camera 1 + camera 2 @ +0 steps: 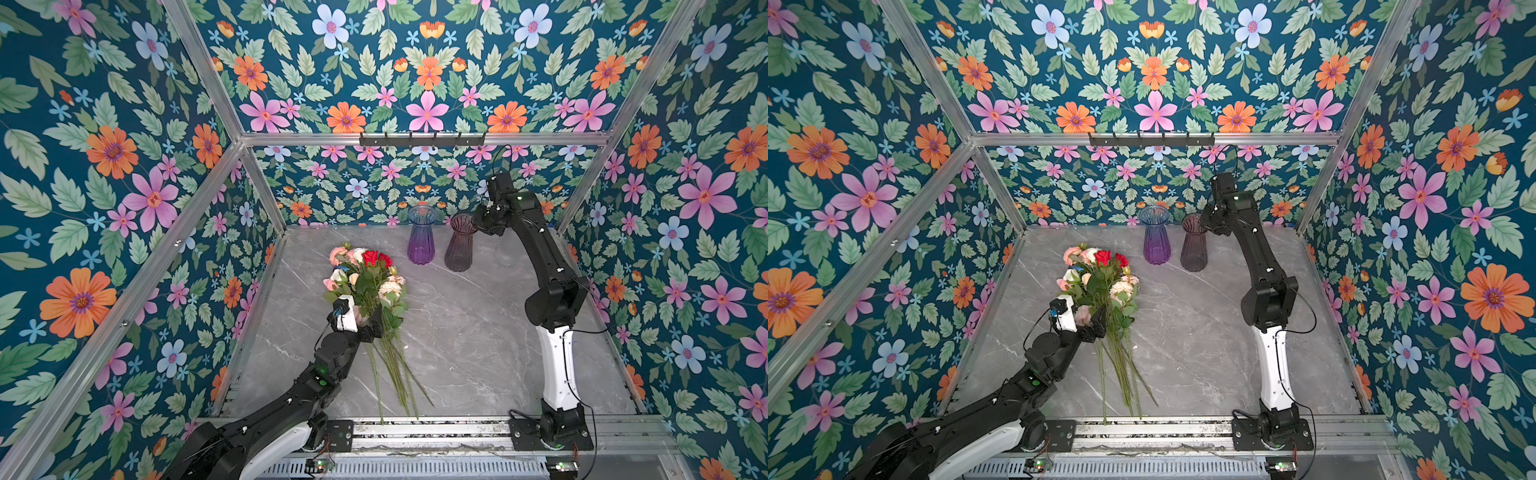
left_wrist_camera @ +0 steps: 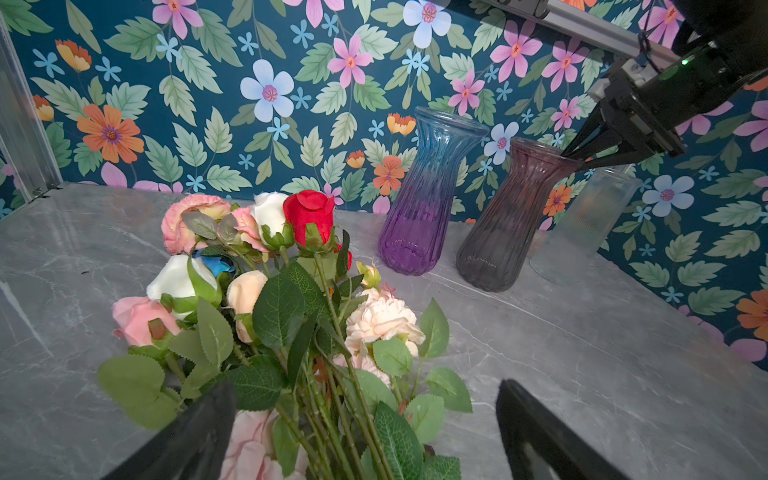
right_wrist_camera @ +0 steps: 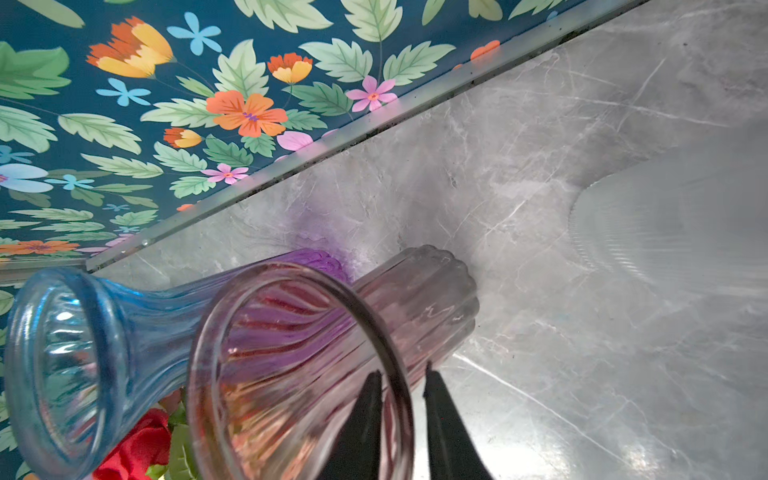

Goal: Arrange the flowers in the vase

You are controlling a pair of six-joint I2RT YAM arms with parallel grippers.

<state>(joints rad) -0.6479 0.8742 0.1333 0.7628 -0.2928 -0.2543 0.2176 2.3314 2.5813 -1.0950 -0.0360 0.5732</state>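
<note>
Table (image 1: 478, 340): a grey marbled slab that fills the lower middle of both top views.
Flowers (image 1: 370, 282): one loose bunch lying flat on the table, left of centre in both top views. The pink, cream, white, red and blue heads point to the back wall. The green stems fan down to the front rail (image 1: 436, 428).
Blue-to-purple vase (image 1: 421, 241): upright, upper middle of the frame, near the back wall.
Smoky purple vase (image 1: 460, 247): upright, just right of the blue-to-purple vase.
Clear ribbed vase (image 2: 590, 216): near the smoky purple vase, on the side away from the blue-to-purple vase.
Left gripper (image 2: 365, 388): jaws spread wide, low over the bunch, stems and leaves between the fingers.
Right gripper (image 3: 402, 370): jaws narrow at the smoky purple vase's rim, one finger inside, one outside. Whether they pinch the glass I cannot tell.
</note>
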